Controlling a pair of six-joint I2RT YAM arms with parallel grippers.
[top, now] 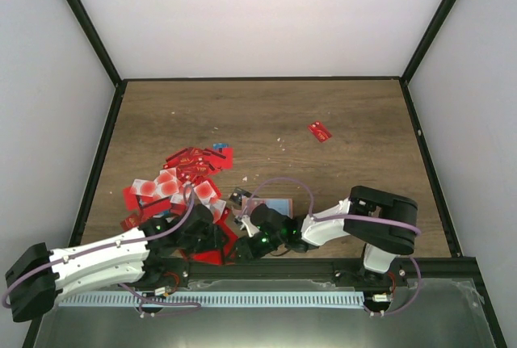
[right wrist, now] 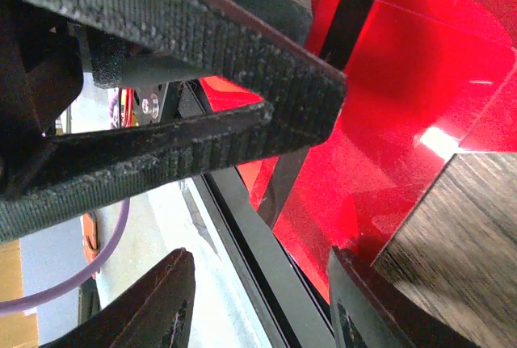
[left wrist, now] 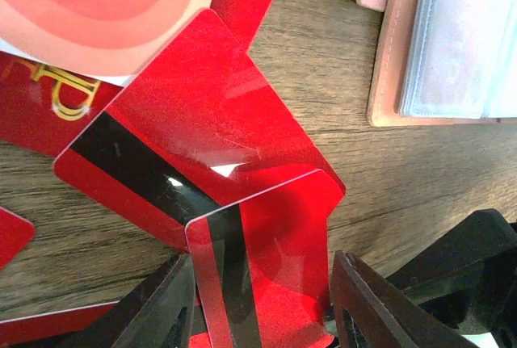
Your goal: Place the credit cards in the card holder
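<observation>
The credit cards lie in a mostly red heap (top: 190,166) at the left, some of them pale-faced. The salmon card holder (top: 271,205) lies open just right of the heap, and its clear sleeves show in the left wrist view (left wrist: 388,65). My left gripper (top: 220,245) (left wrist: 262,308) is open, and a tilted red card with a black stripe (left wrist: 275,251) fills the gap between its jaws. My right gripper (top: 242,235) (right wrist: 258,299) is open and empty, right beside the left one. That red card (right wrist: 388,122) reaches down to its right finger.
One red card (top: 320,131) lies alone at the far right. The black front rim (top: 323,266) runs just in front of both grippers, and the tilted card overhangs it (right wrist: 242,227). The left gripper's textured finger (right wrist: 242,49) crosses the top of the right wrist view. Dark frame rails border the table.
</observation>
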